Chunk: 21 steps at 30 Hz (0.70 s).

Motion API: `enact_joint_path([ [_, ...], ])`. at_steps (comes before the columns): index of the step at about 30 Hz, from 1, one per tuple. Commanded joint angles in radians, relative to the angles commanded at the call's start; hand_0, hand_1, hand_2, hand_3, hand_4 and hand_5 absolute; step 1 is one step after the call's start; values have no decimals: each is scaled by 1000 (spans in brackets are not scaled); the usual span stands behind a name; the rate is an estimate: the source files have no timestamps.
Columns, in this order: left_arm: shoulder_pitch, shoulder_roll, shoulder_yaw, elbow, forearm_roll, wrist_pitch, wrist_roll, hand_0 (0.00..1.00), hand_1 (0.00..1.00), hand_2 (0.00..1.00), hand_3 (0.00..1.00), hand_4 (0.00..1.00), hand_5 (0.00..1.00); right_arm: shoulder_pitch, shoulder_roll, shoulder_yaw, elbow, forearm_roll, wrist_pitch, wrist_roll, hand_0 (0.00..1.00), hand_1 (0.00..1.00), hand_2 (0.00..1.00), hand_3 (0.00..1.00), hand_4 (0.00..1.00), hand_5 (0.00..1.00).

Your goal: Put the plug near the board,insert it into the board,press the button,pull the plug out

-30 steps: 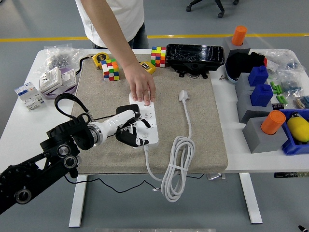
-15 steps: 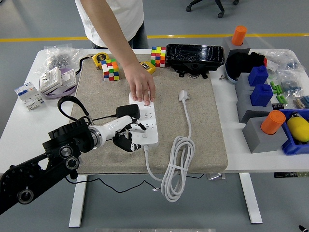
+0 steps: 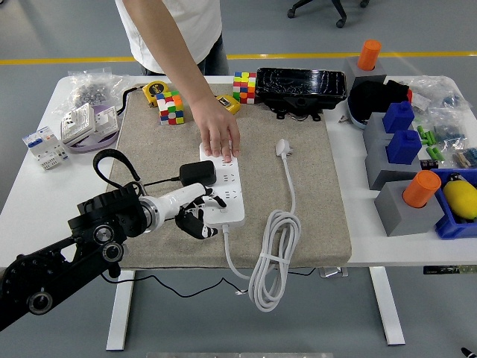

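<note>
While the person's hand [image 3: 220,136] pins the board's [image 3: 222,186] far end — black plug [image 3: 197,174] seated at its left edge | left hand [image 3: 197,218] curled, empty, at the near-left corner — touching.

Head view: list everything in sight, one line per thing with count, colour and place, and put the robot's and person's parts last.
Power strip: 1, white, mat centre.
Black plug: 1, on the strip's left edge.
White plug: 1, on the mat right of the strip, its cable coiled at the near edge.
Mat: 1, beige, covers the table's middle.
Colour cubes: 2, multicoloured, far edge of the mat.
Black tray: 1, far side.
Orange cylinders: 2, on grey blocks, right side.
Blue blocks: 2, right side.
Wall sockets: white, far left.
Left hand: 1, black, at the strip's near left corner.
Person's hand: 1, pressing the strip's far end.
</note>
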Motion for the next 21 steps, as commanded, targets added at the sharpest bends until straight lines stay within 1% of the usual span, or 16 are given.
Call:
enact_joint_path([
  [4,-2,-1,5,8,-5,-3,3,95,45,148,728,732,2,-1,0,-1,0,0,0,0,754,723,728,739,998,671],
  [5,-3,-1,6,9,-7,-4,4,95,45,148,713,731,5,-1,0,-1,-1,0,1,0,754,722,728,739,998,671],
  [12,-7,-3,19,31,-10,-6,10,96,45,148,713,729,7,0,0,-1,0,0,0,0,754,722,728,739,998,671],
  [16,-8,-3,21,34,-9,-7,12,96,45,148,713,729,7,-1,1,0,0,0,1,0,754,722,728,739,998,671],
  [18,-5,-4,16,35,-7,-6,7,96,46,148,709,724,2,0,1,1,-1,-1,0,0,753,722,728,741,998,671],
  [21,8,-8,-15,28,-21,-1,-19,96,46,148,709,724,2,-1,0,3,0,-1,0,0,753,722,728,741,998,671],
])
